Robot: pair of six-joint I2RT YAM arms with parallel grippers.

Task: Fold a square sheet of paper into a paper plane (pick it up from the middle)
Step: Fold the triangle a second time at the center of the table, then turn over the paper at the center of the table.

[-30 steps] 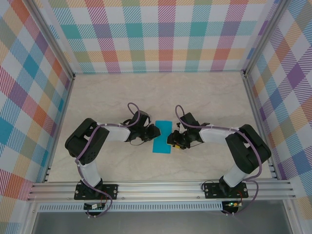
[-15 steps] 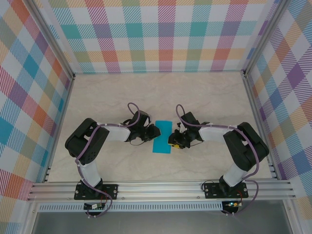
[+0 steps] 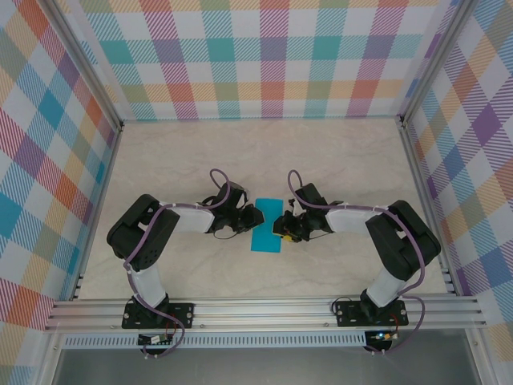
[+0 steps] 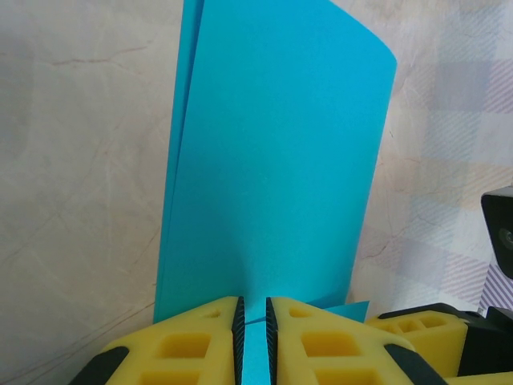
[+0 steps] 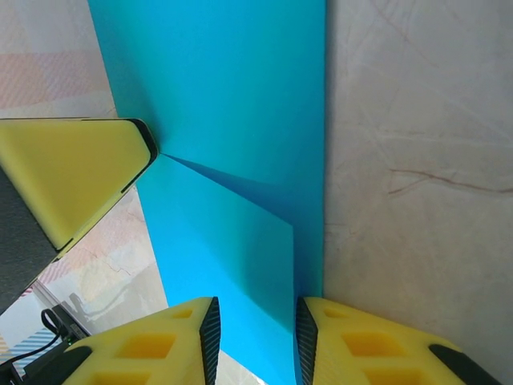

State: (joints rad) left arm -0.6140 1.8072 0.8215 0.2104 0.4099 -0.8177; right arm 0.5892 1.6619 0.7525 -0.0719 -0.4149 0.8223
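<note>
Right tool [image 3: 282, 228] has edged toward 10 o'clock onto the sheet of paper [image 3: 265, 234]; the plane is barely begun.
The teal sheet lies mid-desk [image 3: 240, 152], doubled into a narrow strip, with no nose folds yet. Left tool [image 3: 256, 216], at its 9 o'clock edge, is slightly open over the paper. The right tool, at 3 o'clock, straddles a lifted flap with its jaws apart. The under layer is hidden.

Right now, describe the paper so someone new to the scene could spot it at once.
On the pale marbled table, look midway between the left arm and right arm, where their yellow fingers meet. The sheet of paper lies there, folded over, the only teal-blue thing on the tabletop.
</note>
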